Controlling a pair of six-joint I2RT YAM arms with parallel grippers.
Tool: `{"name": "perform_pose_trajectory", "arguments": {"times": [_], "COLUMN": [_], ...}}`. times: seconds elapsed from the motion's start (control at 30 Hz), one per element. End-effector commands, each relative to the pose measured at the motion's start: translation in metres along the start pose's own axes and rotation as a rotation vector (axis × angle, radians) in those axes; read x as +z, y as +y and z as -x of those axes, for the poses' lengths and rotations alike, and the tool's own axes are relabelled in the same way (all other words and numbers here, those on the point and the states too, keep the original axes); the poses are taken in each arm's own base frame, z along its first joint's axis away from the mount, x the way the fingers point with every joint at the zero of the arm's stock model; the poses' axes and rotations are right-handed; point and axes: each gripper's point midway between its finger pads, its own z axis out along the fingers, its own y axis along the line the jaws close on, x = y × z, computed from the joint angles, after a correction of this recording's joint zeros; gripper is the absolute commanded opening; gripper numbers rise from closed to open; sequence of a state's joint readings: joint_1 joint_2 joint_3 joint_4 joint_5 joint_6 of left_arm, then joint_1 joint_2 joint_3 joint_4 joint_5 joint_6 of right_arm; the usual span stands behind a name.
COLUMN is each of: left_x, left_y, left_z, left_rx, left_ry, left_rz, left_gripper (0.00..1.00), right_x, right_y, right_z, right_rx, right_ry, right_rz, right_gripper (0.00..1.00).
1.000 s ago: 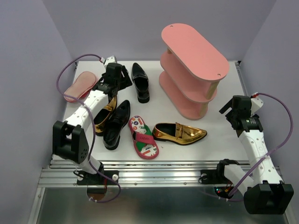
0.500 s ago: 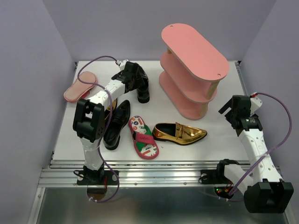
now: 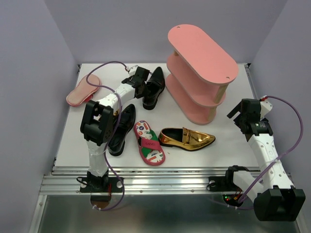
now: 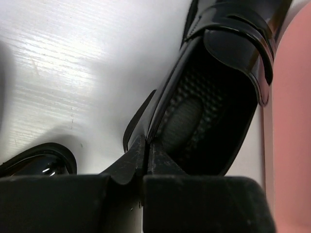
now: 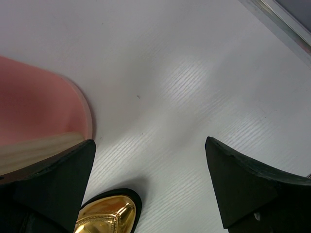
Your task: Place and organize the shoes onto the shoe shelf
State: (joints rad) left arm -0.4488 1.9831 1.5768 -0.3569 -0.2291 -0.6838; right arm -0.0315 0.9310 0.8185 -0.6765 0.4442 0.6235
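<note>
- The left gripper (image 3: 146, 83) is clamped on a glossy black loafer (image 3: 156, 90). In the wrist view its fingers (image 4: 129, 162) meet, pinching the side wall of the shoe at the rim of the opening.
- The loafer's lining and strapped vamp stretch ahead of those fingers. Whether its sole is off the table (image 3: 228, 141) I cannot tell.
- The salmon-pink shoe shelf (image 3: 201, 58) stands just beside the held loafer, on the gripper's right.
- Back along the left arm lies the second black loafer (image 3: 121, 127); its glossy toe shows at the lower left of the wrist view.
- An upturned pink flip-flop (image 3: 82, 91) lies well to the left gripper's left, near the table edge.
- The right gripper (image 3: 237, 112) hovers with its jaws spread wide, holding nothing.
- The toe of a gold loafer (image 3: 187, 138) sits just under the gap between the right gripper's fingers, and the shelf's lowest board is beside its left finger.
- A printed flip-flop (image 3: 149, 143) lies beyond that loafer's heel, close beside it.
</note>
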Motion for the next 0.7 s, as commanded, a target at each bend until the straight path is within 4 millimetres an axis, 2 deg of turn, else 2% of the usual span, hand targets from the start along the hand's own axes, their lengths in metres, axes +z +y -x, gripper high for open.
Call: {"name": "perform_pose_trajectory", "arguments": {"times": [0.0,0.13,0.37,0.5,0.6,0.67], "left_x": [-0.049,-0.069,-0.105,-0.126,-0.145,-0.149], "left_y": [-0.015,-0.002,0.023,0.018,0.004,-0.005], "left_z": [0.036,0.044,0.039,0.031,0.027,0.023], "left_rx": [0.068,0.176,0.290,0.345,0.376,0.394], "left_ry": [-0.097,-0.107,-0.086,-0.081,-0.092,-0.085], "left_rz": [-0.068,-0.030,0.013,-0.064,-0.157,-0.193], "left_gripper": [0.00,0.00,0.00,0.00,0.00,0.00], "right_x": [-0.008,-0.008,-0.005,-0.003,-0.002,-0.002], "right_y": [0.012,0.011,0.011,0.012,0.013,0.014], "right_z": [0.024,0.023,0.021,0.019,0.019,0.020], "right_rx": [0.028,0.027,0.023,0.020,0.019,0.018], "right_ry": [-0.070,-0.072,-0.064,-0.059,-0.057,-0.057], "right_rz": [0.050,0.049,0.047,0.045,0.049,0.051], "right_gripper": [1.00,1.00,1.00,1.00,1.00,1.00]}}
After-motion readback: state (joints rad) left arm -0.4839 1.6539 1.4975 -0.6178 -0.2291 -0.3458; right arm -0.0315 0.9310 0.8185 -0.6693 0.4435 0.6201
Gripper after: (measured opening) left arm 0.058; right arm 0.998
